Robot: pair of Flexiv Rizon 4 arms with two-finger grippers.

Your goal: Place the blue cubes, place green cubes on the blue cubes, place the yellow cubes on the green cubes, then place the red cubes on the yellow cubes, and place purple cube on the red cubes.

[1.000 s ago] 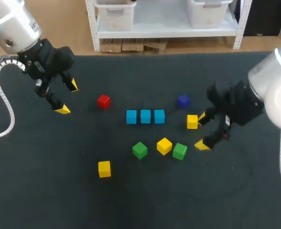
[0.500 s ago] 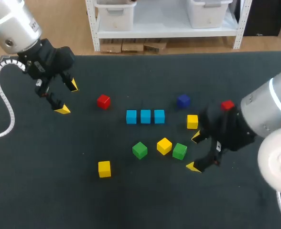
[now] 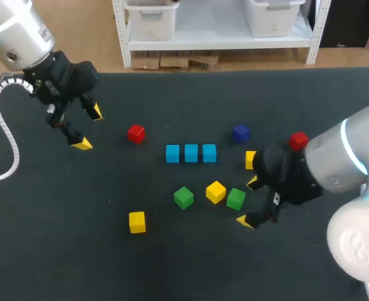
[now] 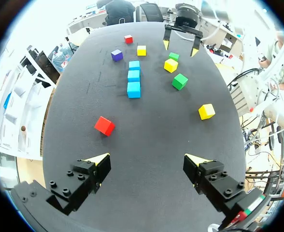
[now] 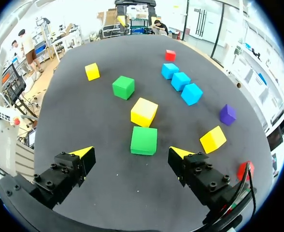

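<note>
Nearest me, well in front of the row of three blue cubes [image 3: 191, 153], lay a lone yellow cube [image 3: 137, 222]. My right gripper [image 3: 249, 202] hung empty with its fingers spread wide, just beside the right green cube [image 3: 236, 199], which sat in line with a middle yellow cube [image 3: 216, 192] and the left green cube [image 3: 184, 197]. Right of the row sat a third yellow cube [image 3: 251, 159], partly hidden by my right arm, with the purple cube [image 3: 240, 132] and a far red cube [image 3: 299, 140] beyond it. The other red cube [image 3: 135, 133] lay past the row's left end, and farther left my left gripper [image 3: 88, 128] hung spread and empty.
</note>
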